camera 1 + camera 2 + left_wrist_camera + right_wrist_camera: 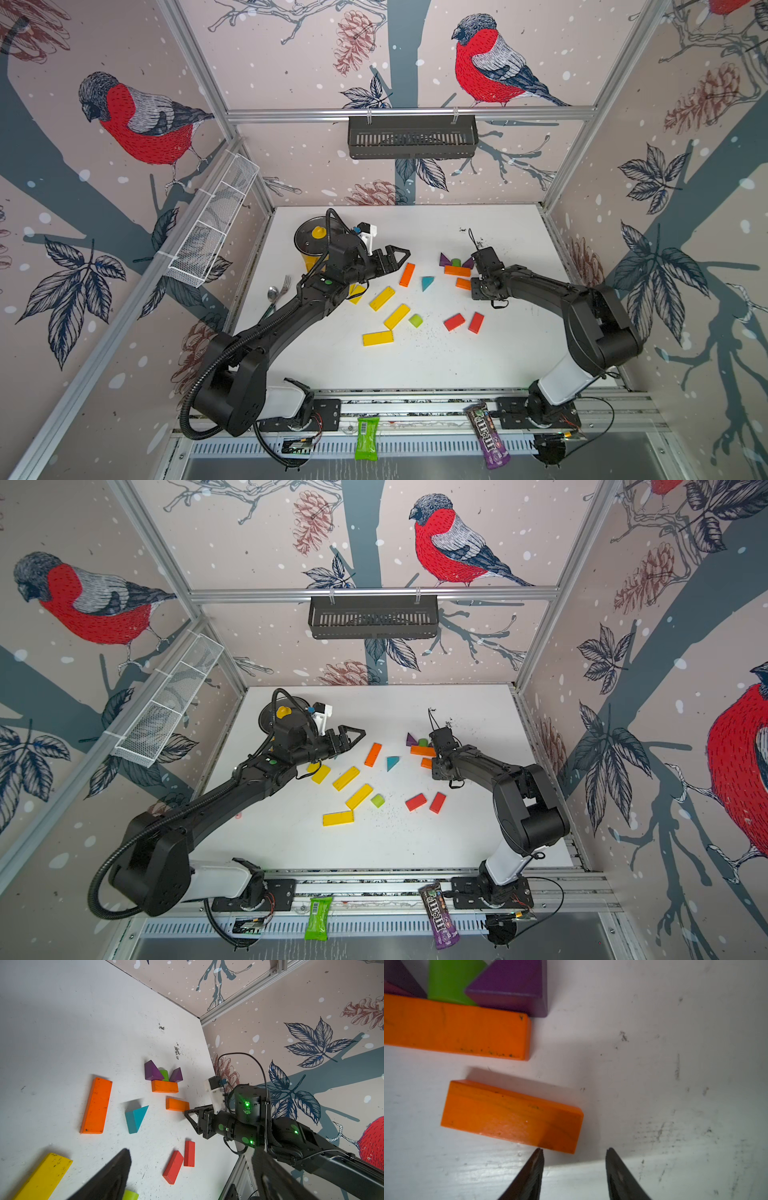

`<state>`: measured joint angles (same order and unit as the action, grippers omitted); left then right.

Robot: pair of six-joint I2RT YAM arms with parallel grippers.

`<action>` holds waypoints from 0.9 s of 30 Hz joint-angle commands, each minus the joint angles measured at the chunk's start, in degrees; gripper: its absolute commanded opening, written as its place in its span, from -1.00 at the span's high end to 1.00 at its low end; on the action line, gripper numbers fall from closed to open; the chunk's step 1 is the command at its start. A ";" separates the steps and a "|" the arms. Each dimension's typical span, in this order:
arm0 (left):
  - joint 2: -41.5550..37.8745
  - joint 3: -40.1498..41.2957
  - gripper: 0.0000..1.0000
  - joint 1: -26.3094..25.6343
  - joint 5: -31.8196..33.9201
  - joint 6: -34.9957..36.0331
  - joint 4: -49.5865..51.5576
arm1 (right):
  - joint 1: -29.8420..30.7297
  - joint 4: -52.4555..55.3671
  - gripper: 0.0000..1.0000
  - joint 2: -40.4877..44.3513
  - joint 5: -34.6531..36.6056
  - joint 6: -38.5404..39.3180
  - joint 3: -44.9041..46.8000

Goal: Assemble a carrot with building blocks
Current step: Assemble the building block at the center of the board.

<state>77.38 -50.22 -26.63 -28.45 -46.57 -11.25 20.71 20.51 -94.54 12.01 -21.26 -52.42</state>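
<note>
just ahead of the tips of the right gripper (574,1152) a short orange bar (510,1114) was laid flat on the white table (654,1064), its paint scuffed and speckled dark along the edges. the right fingers (618,1176) were parted to a moderate gap, and nothing was held between them; one tip was seen at the bar's near edge, though contact could not be told. past that bar, across a narrow strip of table, a longer orange bar (454,1026) was laid, and against its far side a lime-green block (450,980) was set between two purple triangles (512,987). on the opposite side of the right fingers, well apart from them, two red bars (173,1166) were placed close together. the left gripper (400,253) was held above the table, the left fingers (112,1174) spread wide and nothing gripped. just ahead of those fingers a long orange bar (407,274) was seen, and beyond it a teal triangle (427,283), lying between the two grippers. behind the left fingers, alongside the left arm (291,316), yellow bars (359,796) were scattered, with a second lime-green block (415,320) just beside one of them. in both top views the building blocks (382,298) were counted: three orange bars, four yellow bars with one partly hidden under the left arm, two red bars, two purple triangles, one teal triangle and two lime-green blocks, fourteen in all.
</note>
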 commanded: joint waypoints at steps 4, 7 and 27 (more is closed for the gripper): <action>-0.13 -0.58 -0.84 -0.24 -0.59 0.33 -1.54 | 0.62 -1.88 -0.52 3.41 -1.16 -1.49 -0.25; -0.39 -0.59 -0.84 -0.24 -0.60 0.37 -1.58 | 0.80 -3.25 -0.76 2.86 -1.64 -2.41 -0.95; -1.58 -0.45 -0.84 -0.34 -1.06 -0.14 -2.03 | 4.42 -7.60 -0.99 -4.66 3.44 -14.47 -3.37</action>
<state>76.09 -50.39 -26.85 -28.73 -46.59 -11.25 24.71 12.88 -98.52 12.71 -33.58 -54.98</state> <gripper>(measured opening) 0.917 0.992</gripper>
